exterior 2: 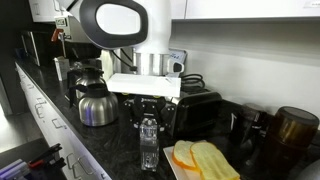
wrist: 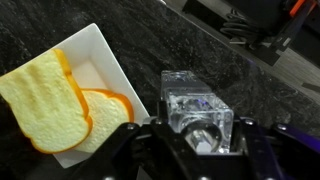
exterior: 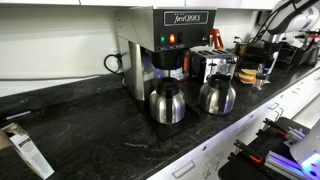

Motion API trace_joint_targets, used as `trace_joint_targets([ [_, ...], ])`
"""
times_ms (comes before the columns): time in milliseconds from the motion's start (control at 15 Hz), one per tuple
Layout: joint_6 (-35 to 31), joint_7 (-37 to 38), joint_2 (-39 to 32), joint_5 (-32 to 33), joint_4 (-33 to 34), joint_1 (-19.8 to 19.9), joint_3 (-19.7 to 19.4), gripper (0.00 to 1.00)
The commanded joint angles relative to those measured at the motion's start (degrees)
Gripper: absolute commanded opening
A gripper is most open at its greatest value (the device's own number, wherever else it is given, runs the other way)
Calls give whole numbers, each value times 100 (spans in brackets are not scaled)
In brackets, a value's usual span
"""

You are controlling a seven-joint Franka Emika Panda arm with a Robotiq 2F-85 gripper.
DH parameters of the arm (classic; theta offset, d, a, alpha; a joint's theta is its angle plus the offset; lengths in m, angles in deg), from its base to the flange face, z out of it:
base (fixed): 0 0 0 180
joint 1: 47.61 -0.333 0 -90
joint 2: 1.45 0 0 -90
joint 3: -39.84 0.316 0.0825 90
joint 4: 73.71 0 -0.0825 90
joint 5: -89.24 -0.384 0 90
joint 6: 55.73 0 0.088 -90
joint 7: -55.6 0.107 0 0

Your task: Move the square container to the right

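Note:
The square container is a small clear boxy piece with a faint blue tint, standing upright on the black counter. In the wrist view it sits right between my gripper fingers, which press against its two sides. In an exterior view my gripper comes down from above onto the top of the container, in front of a black toaster. The container also shows small and far off in an exterior view. I cannot tell whether it is lifted off the counter.
A white tray with flat yellow-orange slices lies close beside the container. A black toaster and a dark jar stand behind. Two steel carafes stand by the coffee machine.

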Motion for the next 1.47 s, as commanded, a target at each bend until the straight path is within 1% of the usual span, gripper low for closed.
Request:
trace_joint_targets([
  [0, 56, 131, -325, 98, 261, 133, 149, 26],
  [133, 106, 113, -435, 47, 279, 122, 157, 26],
  [267, 99, 127, -456, 17, 276, 120, 172, 74],
  [400, 82, 156, -434, -27, 259, 120, 174, 83],
  [533, 73, 145, -396, -84, 245, 113, 171, 98],
  [600, 73, 162, -365, -74, 241, 118, 175, 100],
  [800, 102, 189, -281, -68, 220, 124, 180, 100],
  [1000, 214, 163, -22, -40, 151, 117, 200, 100],
  [1067, 74, 130, -211, -50, 186, 99, 181, 100],
  [1400, 88, 130, -182, -49, 163, 95, 191, 100],
])
